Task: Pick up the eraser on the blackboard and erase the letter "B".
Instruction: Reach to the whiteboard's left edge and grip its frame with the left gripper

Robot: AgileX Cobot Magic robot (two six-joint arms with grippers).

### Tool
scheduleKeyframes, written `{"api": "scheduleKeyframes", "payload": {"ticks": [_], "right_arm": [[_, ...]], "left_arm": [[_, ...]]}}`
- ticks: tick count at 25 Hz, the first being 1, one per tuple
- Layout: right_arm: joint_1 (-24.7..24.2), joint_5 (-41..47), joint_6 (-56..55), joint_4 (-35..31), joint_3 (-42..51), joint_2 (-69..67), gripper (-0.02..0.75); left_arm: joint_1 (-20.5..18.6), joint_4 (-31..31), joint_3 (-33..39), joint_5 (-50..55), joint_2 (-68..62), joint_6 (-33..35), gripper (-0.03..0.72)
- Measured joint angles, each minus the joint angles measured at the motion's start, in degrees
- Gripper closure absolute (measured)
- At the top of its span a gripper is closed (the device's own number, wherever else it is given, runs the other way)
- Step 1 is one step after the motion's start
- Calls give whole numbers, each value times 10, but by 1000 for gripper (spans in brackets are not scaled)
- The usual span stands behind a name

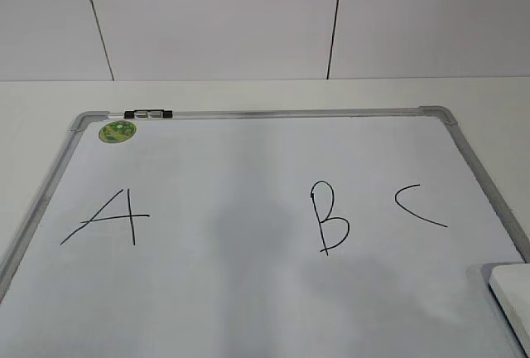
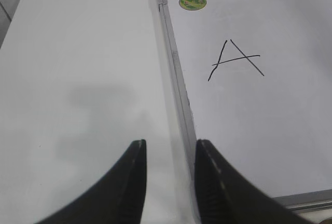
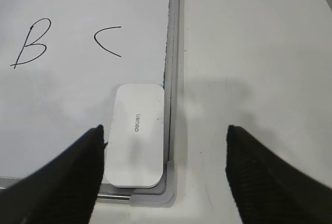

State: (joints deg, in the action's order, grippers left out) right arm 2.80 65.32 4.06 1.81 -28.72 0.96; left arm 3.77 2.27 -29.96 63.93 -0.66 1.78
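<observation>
The blackboard (image 1: pixel 248 292) is a white board in a silver frame lying flat on the table, with black letters. The letter "B" (image 1: pixel 329 215) is drawn right of centre, between an "A" (image 1: pixel 108 219) and a "C" (image 1: pixel 416 207). The white eraser (image 3: pixel 136 133) lies in the board's near right corner; a part shows in the exterior view (image 1: pixel 511 296). My right gripper (image 3: pixel 165 133) is wide open above that corner, its left finger beside the eraser. My left gripper (image 2: pixel 170 149) is open and empty over the board's left frame (image 2: pixel 179 89). "B" also shows in the right wrist view (image 3: pixel 31 42).
A round green sticker (image 1: pixel 118 132) and a black clip (image 1: pixel 148 114) sit at the board's far left corner. The white table (image 2: pixel 78 79) extends left and right (image 3: pixel 259 68) of the board. A white tiled wall (image 1: pixel 248 18) stands behind.
</observation>
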Motion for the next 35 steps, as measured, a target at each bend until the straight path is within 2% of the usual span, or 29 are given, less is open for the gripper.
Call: {"api": "scheduleKeyframes", "payload": {"ticks": [19, 26, 35], "right_arm": [[0, 19, 0, 15, -13, -1, 155], [0, 48, -29, 13, -17, -83, 155], [0, 55, -97, -66, -18, -260, 155]], "left_arm": [[0, 0, 0, 0, 0, 0, 449], [0, 0, 0, 0, 0, 0, 449], [0, 24, 0, 0, 0, 0, 449]]}}
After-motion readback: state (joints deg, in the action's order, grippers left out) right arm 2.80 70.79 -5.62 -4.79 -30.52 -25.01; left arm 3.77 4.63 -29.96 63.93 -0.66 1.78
